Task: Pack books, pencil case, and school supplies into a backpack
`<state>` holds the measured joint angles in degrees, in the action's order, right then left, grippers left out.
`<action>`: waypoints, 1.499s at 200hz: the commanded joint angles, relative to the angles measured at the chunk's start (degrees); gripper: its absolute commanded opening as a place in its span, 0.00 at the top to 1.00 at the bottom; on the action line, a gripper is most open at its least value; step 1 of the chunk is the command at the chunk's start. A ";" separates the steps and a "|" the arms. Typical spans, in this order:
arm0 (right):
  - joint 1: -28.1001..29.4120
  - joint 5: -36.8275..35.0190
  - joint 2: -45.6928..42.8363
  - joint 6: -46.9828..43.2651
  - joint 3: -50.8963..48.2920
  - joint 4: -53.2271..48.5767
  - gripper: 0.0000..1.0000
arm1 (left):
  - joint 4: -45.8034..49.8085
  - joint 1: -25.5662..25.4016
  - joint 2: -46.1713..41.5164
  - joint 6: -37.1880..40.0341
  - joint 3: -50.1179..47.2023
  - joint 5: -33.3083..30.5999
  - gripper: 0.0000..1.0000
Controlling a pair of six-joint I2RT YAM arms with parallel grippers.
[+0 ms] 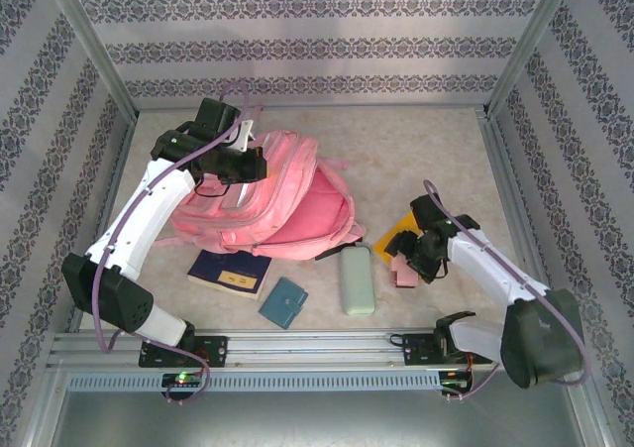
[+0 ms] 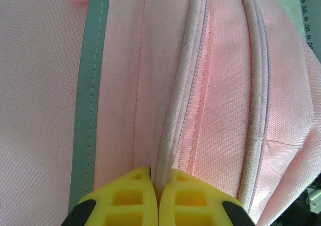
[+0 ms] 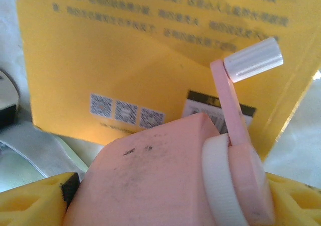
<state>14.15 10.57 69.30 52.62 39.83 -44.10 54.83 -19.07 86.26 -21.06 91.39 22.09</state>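
The pink backpack (image 1: pixel 287 204) lies on the table with its main compartment gaping toward the right. My left gripper (image 1: pixel 253 160) is at its top, shut on a piped seam of the pink fabric (image 2: pixel 165 136). My right gripper (image 1: pixel 411 259) is low over the table to the right, its yellow fingers (image 3: pixel 35 201) closed on either side of the pink squarish item (image 3: pixel 160 176) with a white ring and crank. The yellow-orange book (image 3: pixel 125 60) lies just beyond it. The mint-green pencil case (image 1: pixel 357 279), a navy book (image 1: pixel 230 272) and a teal notebook (image 1: pixel 283 301) lie in front of the backpack.
Patterned walls and metal posts (image 1: pixel 500 80) enclose the table on three sides. A metal rail (image 1: pixel 317 346) with both arm bases runs along the near edge. Bare table (image 1: pixel 416 145) stretches behind and to the right of the backpack.
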 commanded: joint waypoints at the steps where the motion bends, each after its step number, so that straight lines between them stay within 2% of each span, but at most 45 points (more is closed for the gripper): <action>1: -0.78 -2.66 4.20 -0.70 4.46 1.73 0.28 | -4.29 -0.34 -2.27 -1.10 1.15 2.05 1.00; 23: -2.04 -2.10 7.12 -2.46 5.53 3.07 0.22 | -4.54 -0.33 -2.32 -1.25 0.81 2.34 1.00; 39: -2.05 -1.96 8.67 -4.98 6.92 1.75 0.13 | -4.56 -0.27 -2.37 -1.22 0.74 2.33 1.00; 68: -0.37 -3.13 7.32 -9.73 8.53 -2.21 0.02 | -4.52 -0.30 -2.62 -1.06 0.56 2.02 1.00; 145: 6.78 -7.65 7.40 -14.39 7.02 -7.40 0.02 | -4.76 -0.29 -1.64 -0.89 1.77 2.60 1.00; 163: 7.21 -8.95 8.35 -14.63 7.35 -6.96 0.06 | -4.78 -0.31 -1.36 -0.92 2.01 2.79 1.00; 195: 7.32 -11.31 10.79 -15.03 8.39 -5.09 0.19 | -4.68 -0.33 -1.08 -0.93 2.37 3.05 1.00; 235: 7.58 -12.41 12.79 -15.96 10.12 -5.66 0.40 | -4.37 -0.32 -1.00 -0.79 3.04 3.22 1.00; 274: 7.38 -13.71 6.50 -15.99 12.94 -11.03 0.45 | -3.95 -0.34 -0.87 -0.47 4.52 3.70 1.00; 300: 7.64 -10.65 0.75 -16.84 18.48 -12.54 0.46 | -4.11 -0.33 -0.49 -0.94 6.17 4.87 1.00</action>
<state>21.28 -0.62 75.59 37.01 52.07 -53.80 54.87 -19.07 86.59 -21.12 92.60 22.76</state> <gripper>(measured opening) 0.633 0.051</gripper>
